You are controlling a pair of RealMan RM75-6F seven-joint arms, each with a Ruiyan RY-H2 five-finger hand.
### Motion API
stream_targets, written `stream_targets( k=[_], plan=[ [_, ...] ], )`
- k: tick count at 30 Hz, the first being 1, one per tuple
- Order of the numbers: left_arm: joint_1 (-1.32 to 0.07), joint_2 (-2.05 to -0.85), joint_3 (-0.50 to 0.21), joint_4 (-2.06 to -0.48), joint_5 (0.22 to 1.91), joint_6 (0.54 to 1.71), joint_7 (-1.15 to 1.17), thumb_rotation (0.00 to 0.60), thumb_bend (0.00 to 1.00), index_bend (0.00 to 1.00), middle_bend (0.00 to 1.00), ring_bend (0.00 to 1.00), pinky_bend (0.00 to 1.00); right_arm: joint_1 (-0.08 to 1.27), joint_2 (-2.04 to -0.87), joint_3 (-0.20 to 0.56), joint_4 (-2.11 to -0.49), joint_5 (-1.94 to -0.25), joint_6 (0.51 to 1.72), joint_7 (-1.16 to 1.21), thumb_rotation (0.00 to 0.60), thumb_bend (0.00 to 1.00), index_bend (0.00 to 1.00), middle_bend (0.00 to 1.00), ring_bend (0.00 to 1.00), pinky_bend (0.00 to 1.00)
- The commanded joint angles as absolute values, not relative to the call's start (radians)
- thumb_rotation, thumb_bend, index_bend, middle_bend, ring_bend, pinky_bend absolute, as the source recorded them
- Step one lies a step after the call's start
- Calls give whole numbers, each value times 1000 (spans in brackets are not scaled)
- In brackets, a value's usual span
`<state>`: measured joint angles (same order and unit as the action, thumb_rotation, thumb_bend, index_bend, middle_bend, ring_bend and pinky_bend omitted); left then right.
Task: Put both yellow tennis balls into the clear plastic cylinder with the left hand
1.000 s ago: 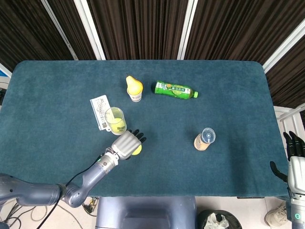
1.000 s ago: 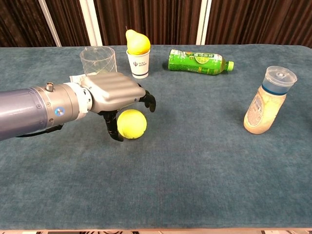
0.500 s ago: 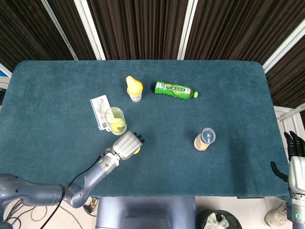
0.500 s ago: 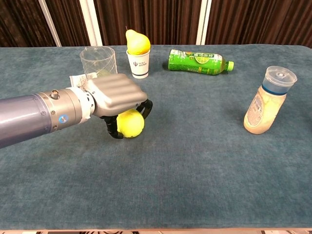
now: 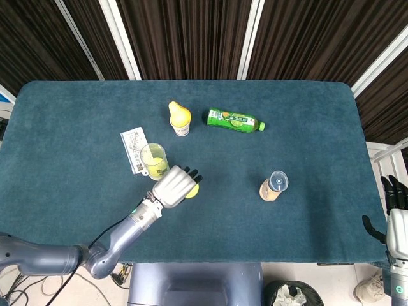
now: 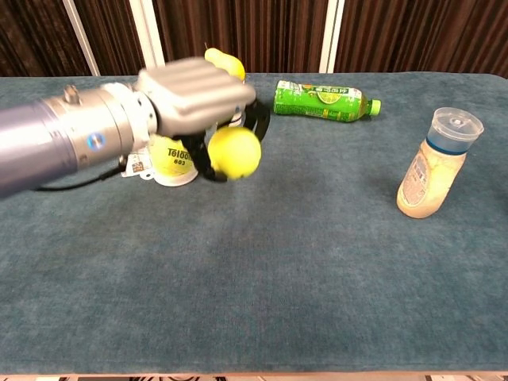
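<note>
1 tennis ball (image 6: 234, 152) is clasped in the curled fingers of the left hand (image 6: 194, 99), clear of the table (image 6: 317, 262). At its 9 o'clock, the clear cylinder (image 5: 155, 160) contains ball 2 (image 6: 168, 155). Right hand (image 5: 396, 210), off-table at 4 o'clock: fingers extended, holding nothing.

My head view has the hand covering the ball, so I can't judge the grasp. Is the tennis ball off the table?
Observer: Yes. In the chest view the left hand holds the tennis ball clear above the table.
Operator: Is the other ball down inside the cylinder?
Observer: Yes. The chest view shows the printed tennis ball sitting at the bottom of the clear plastic cylinder, behind the hand.
</note>
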<state>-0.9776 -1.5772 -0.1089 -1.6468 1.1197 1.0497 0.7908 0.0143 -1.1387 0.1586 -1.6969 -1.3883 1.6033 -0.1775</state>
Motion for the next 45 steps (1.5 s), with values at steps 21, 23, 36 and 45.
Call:
stream_targets(
  k=[21,23,36,45],
  plan=[
    [-874,-1206,-185,-1860,1053,1146,757,600,284,452,514,467,676,17,-1148,151,-1703,-1396,1600,-200,600,339,81,79,110,61],
    [-871,-1206,-177,-1834,1052,1131,741,600,281,447,505,463,675,18,-1149,150,-1702,-1396,1598,-201,600,339,81,79,110,61],
    [-890,-1264,-180,-1763,987,1099,750,600,256,423,438,412,650,17,-1148,149,-1702,-1400,1599,-199,600,340,81,79,110,61],
    [-909,-1303,-182,-1746,956,1103,785,600,195,405,409,371,559,14,-1144,152,-1704,-1398,1603,-191,600,340,81,79,110,61]
  ],
)
